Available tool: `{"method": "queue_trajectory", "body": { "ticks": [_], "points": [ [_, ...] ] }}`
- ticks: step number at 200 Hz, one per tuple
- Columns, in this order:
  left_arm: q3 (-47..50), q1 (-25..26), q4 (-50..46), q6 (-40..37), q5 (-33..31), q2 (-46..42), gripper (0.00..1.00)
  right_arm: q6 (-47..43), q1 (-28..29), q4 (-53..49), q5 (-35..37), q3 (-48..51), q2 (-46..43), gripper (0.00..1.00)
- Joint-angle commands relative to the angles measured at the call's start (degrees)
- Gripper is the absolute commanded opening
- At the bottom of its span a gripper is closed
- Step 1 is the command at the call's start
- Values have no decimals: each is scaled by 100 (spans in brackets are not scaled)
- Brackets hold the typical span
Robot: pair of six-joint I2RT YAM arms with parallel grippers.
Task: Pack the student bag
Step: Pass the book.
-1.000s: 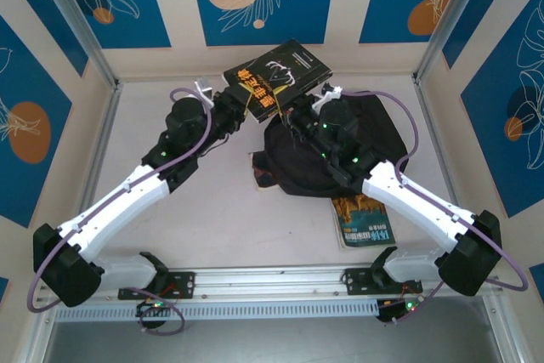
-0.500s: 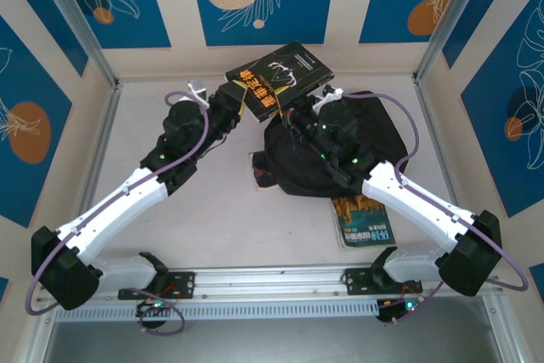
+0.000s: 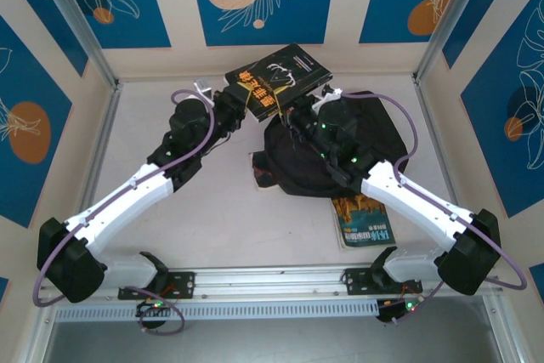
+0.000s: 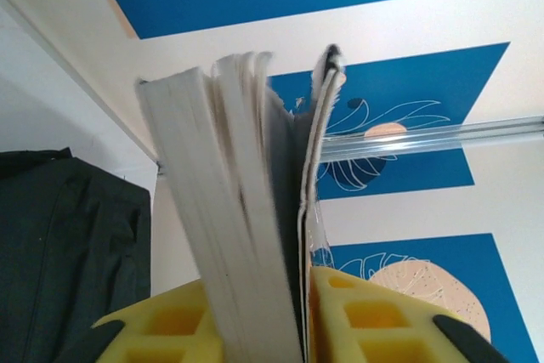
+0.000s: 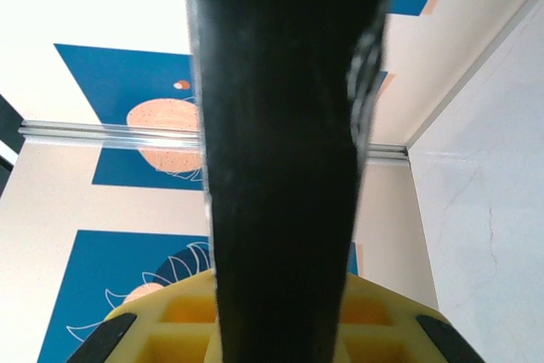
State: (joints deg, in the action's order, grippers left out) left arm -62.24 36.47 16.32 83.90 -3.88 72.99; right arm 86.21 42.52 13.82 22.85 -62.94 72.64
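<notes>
The student bag (image 3: pixel 374 138), black and soft, lies at the back right of the table; its dark side shows in the left wrist view (image 4: pixel 68 244). A black book with yellow lettering (image 3: pixel 280 78) is held in the air just left of and above the bag. My left gripper (image 3: pixel 240 104) is shut on its lower edge, the pages and cover (image 4: pixel 229 210) standing up between the yellow fingers (image 4: pixel 374 312). My right gripper (image 3: pixel 299 118) is shut on the same book, at its black spine (image 5: pixel 285 125).
A second book with a dark pictured cover (image 3: pixel 364 220) lies flat on the table in front of the bag. A pale flat corner (image 3: pixel 255 163) pokes out from under the bag's left side. Metal posts and patterned walls close in the back and sides.
The left arm has shifted a little and the black book has nudged slightly down. The right arm and the bag have stayed put.
</notes>
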Motion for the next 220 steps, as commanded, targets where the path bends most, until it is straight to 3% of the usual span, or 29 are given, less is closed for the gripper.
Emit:
{"method": "queue_trajectory", "body": {
  "ticks": [1,13,39,69,95,118,139,156,167,183,198,220],
  "points": [
    [-49,-67,378,-105,146,-66,5,-111,-27,136,-219,-12,-85,0],
    [-58,-135,222,-227,137,-177,0,-209,-104,-295,-341,-68,-161,4],
    [-97,-352,-633,-788,-26,-689,0,-649,-325,-1865,-472,-282,-400,30],
    [137,-726,-1346,-1018,-157,-1355,0,-1655,-537,-3608,-455,-653,-535,40],
    [137,-1015,-2233,-1624,-58,-1855,0,-2392,-951,-4324,-948,-656,-492,39],
    [17,-1135,-3189,-2225,-13,-2171,0,-3315,-1252,-5085,-1685,-1105,38,27],
    [165,-1214,-3523,-2334,47,-2437,0,-4182,-1338,-5906,-1762,-1830,679,19],
    [248,-1263,-3662,-2435,111,-2543,0,-5250,-1248,-6174,-1350,-2199,1081,21],
    [221,-1274,-3757,-2536,159,-2536,0,-5483,-1252,-6517,-899,-2509,1390,25],
    [156,-1303,-3815,-2624,233,-2502,0,-5817,-1409,-7084,-487,-3058,1963,39],
    [90,-1304,-3826,-2694,312,-2433,0,-6186,-1414,-7246,333,-3296,2387,50],
    [-4,-1318,-3886,-2806,419,-2350,0,-6371,-1570,-7133,1112,-3376,2820,57]
  ]
}}
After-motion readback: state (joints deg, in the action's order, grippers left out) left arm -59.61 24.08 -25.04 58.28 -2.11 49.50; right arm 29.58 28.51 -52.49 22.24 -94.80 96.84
